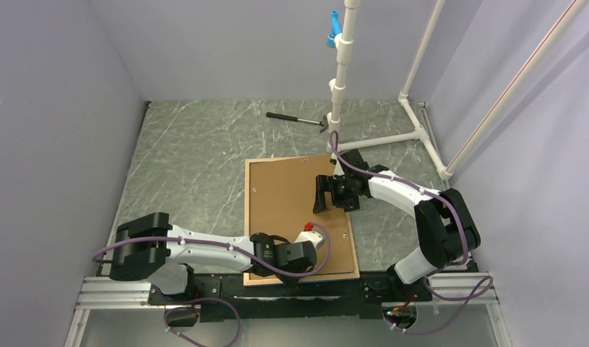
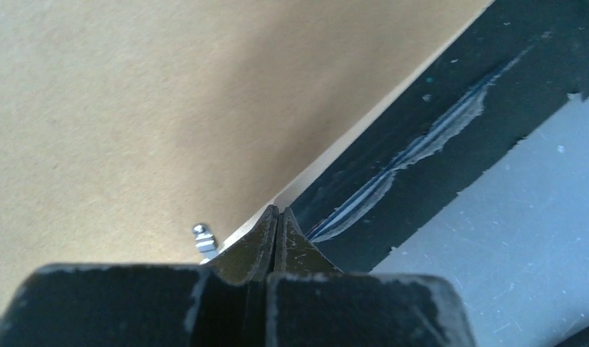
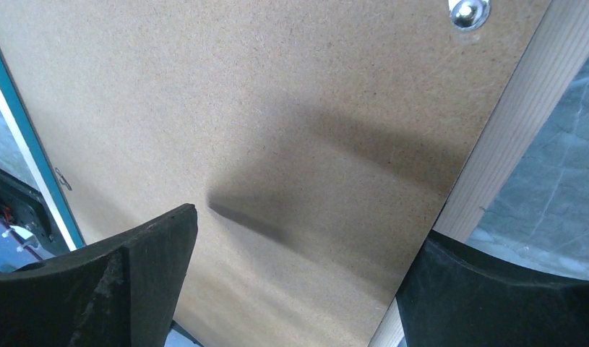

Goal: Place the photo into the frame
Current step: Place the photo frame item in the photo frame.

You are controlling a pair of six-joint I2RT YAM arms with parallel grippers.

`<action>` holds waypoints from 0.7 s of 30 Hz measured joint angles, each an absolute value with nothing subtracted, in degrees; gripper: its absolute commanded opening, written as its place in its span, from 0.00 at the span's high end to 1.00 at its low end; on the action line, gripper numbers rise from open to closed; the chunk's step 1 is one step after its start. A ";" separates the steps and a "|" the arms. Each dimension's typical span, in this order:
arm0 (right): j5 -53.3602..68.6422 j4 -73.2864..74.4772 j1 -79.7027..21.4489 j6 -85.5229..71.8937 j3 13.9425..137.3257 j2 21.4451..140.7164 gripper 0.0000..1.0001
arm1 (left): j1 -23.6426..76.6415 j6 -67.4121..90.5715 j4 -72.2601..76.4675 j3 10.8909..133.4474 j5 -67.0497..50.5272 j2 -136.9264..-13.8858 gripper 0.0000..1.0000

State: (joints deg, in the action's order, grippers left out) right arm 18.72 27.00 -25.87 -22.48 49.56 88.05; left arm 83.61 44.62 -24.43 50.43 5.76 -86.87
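**Frame lying back-up, one pincer spread, one pressed closed**

From the top camera, the frame (image 1: 247, 217) is lying flat on the grey marbled table (image 1: 197, 159) just ahead of the arm bases. Its back is facing up and the brown backing board (image 1: 284, 202) is filling it. The right gripper (image 1: 322, 195) is hanging over the board's far right part, and the left gripper (image 1: 311, 233) is reaching in over the middle of the near edge. A hammer (image 1: 297, 118) is lying well beyond the frame.

The right wrist camera is adding what the overhead view is blurring. The right gripper (image 3: 306, 231) is standing wide open with nothing between its fingers. A light wood strip of the frame (image 3: 504, 130) is running along the right of the board (image 3: 277, 108), and a thin turquoise edge is peeking out on the left.

The left wrist camera is showing the left gripper (image 2: 276, 217) with its fingers pressed tight together. Their tips are sitting at the board's (image 2: 132, 108) pale edge, beside a small metal clip (image 2: 203, 238). Whether anything is pinched there, I cannot tell.
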 measured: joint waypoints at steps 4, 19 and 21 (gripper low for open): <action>18.76 27.00 -25.87 -22.48 49.56 88.05 0.00 | 83.61 46.92 -24.91 47.46 8.01 -84.01 1.00; 19.55 27.11 -25.87 -22.46 49.56 88.05 0.00 | 83.15 51.94 -28.01 43.09 13.32 -77.93 1.00; 19.57 27.16 -25.87 -22.46 49.56 88.05 0.00 | 82.56 52.40 -28.84 41.85 14.09 -76.51 1.00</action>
State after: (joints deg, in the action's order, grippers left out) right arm 19.57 27.16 -25.87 -22.46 49.56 88.05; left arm 82.56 52.40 -28.84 41.85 14.09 -76.51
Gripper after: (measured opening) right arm 0.994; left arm 0.009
